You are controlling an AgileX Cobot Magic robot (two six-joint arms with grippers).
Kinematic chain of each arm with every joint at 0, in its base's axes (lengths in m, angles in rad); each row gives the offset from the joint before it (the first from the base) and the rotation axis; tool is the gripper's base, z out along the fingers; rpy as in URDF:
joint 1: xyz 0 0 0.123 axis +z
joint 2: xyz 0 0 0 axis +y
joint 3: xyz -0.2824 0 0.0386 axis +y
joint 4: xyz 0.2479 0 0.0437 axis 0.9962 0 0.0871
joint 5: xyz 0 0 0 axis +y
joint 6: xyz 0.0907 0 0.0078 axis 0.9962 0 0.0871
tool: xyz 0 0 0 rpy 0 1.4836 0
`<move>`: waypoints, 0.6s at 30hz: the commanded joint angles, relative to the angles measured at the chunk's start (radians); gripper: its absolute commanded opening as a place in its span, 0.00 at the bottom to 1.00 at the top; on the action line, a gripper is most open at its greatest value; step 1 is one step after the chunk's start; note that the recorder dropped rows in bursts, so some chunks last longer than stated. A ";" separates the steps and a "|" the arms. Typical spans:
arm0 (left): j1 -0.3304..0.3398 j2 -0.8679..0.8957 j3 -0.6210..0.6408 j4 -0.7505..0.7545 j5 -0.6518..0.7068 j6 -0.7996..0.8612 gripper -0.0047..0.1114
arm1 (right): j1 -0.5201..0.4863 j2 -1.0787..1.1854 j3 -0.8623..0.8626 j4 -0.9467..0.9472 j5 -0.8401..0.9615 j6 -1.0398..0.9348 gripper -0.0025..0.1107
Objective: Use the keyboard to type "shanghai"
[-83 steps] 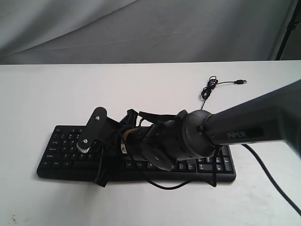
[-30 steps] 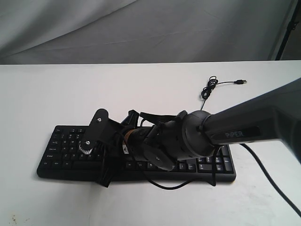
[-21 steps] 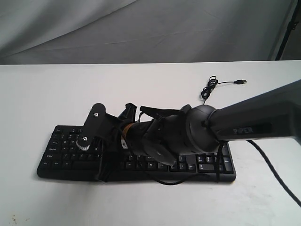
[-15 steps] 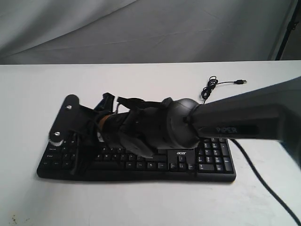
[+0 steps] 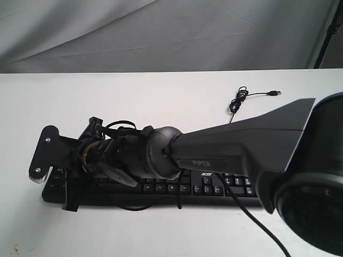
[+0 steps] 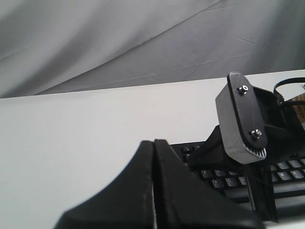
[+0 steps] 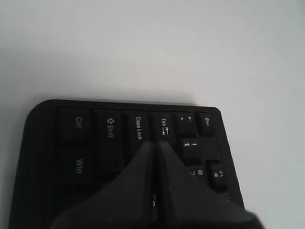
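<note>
The black keyboard (image 5: 214, 190) lies near the front edge of the white table, largely covered by my right arm. That arm reaches across to the keyboard's left end. There my right gripper (image 5: 72, 202) points down, fingers pressed together and holding nothing. In the right wrist view its tips (image 7: 155, 144) hover over the border of the Tab and Caps Lock keys on the keyboard (image 7: 109, 129). My left gripper (image 6: 153, 142) is shut and empty, well above the table. It does not show in the exterior view.
The keyboard's thin cable (image 5: 239, 99) coils behind it, ending in a USB plug (image 5: 275, 93). The right arm's own cable (image 5: 252, 219) trails over the front of the table. The right wrist's camera mount (image 6: 243, 119) stands close ahead of my left gripper. Grey cloth (image 5: 161, 32) hangs behind.
My right arm has swept left along the keyboard, from over its middle keys to its left end. The keyboard has stayed in place.
</note>
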 commanded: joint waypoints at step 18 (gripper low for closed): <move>-0.004 -0.003 0.004 0.005 -0.005 -0.003 0.04 | -0.010 0.034 -0.007 0.006 -0.079 -0.006 0.02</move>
